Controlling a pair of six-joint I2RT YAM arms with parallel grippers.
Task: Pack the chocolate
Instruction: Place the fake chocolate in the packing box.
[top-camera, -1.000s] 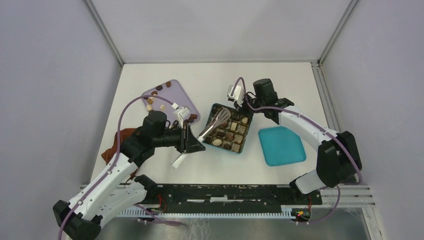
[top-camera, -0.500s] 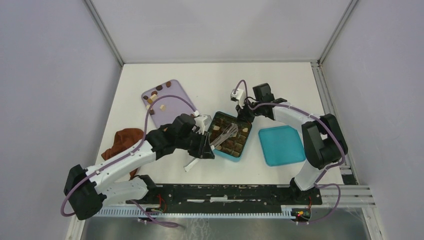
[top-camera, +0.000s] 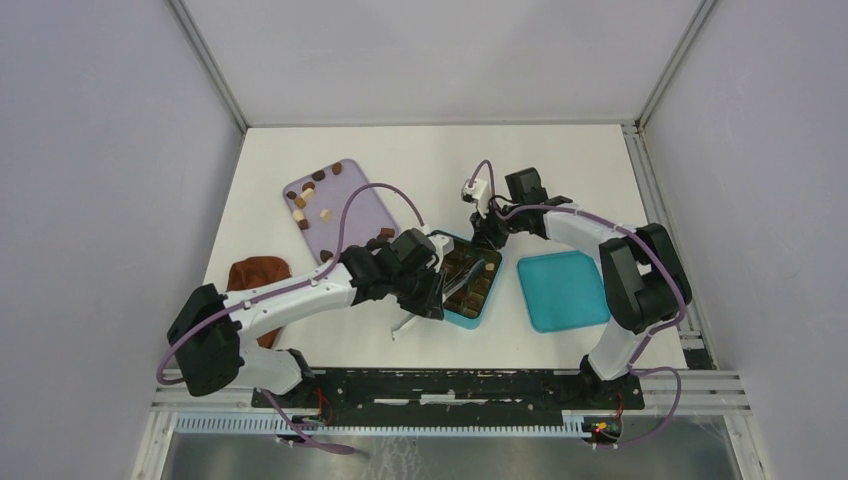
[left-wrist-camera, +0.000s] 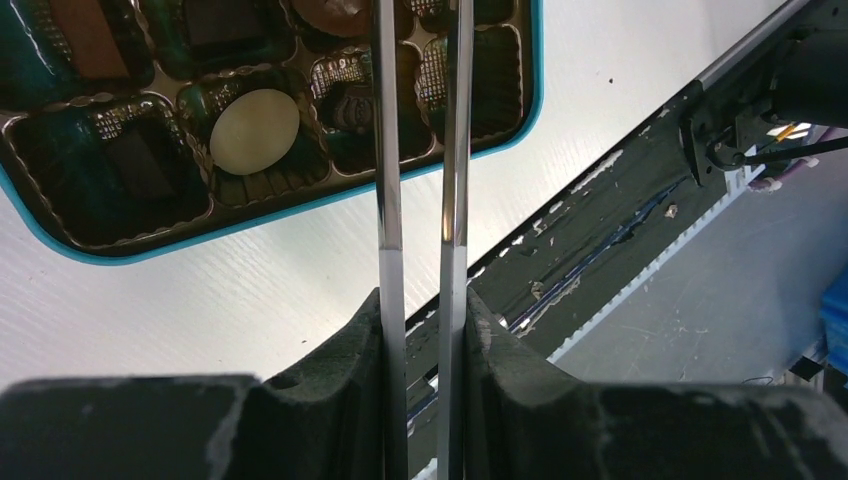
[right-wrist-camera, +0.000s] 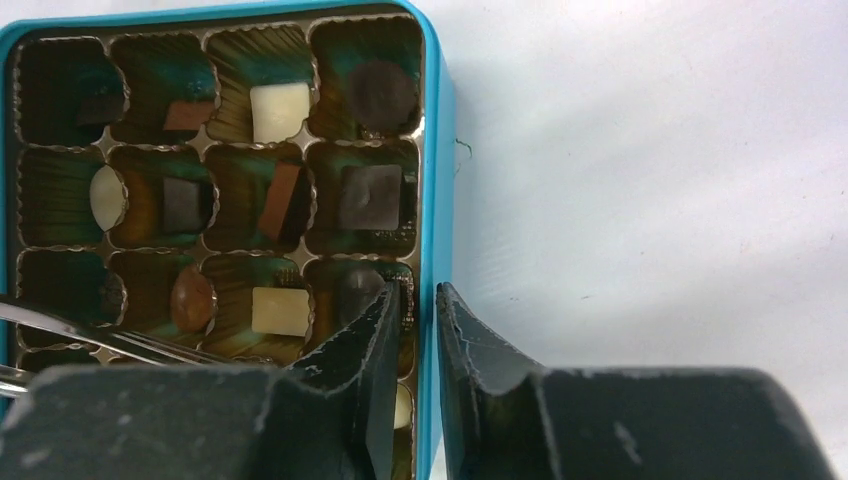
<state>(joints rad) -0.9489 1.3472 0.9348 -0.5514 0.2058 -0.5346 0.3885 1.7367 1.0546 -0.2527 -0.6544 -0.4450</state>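
Now we're filling the teal gridded box (right-wrist-camera: 432, 150): left gripper (left-wrist-camera: 420, 300) clamps slim steel tongs (left-wrist-camera: 386, 150), right gripper (right-wrist-camera: 418, 300) barely parted at its one-o'clock rim; next, fetch small brown chocolates (top-camera: 325, 214) at ten o'clock.

I see a white counter (top-camera: 430, 160) boxed in by plain pale grey walls (top-camera: 100, 200), aluminium posts (top-camera: 208, 68) at the back corners, light soft and even.

A fixed camera high behind the robot looks down over the whole bench (top-camera: 430, 160), while cameras riding the left claw (left-wrist-camera: 424, 310) and right claw (right-wrist-camera: 415, 300) peer closely at the teal box (right-wrist-camera: 433, 150), shared by all three views.
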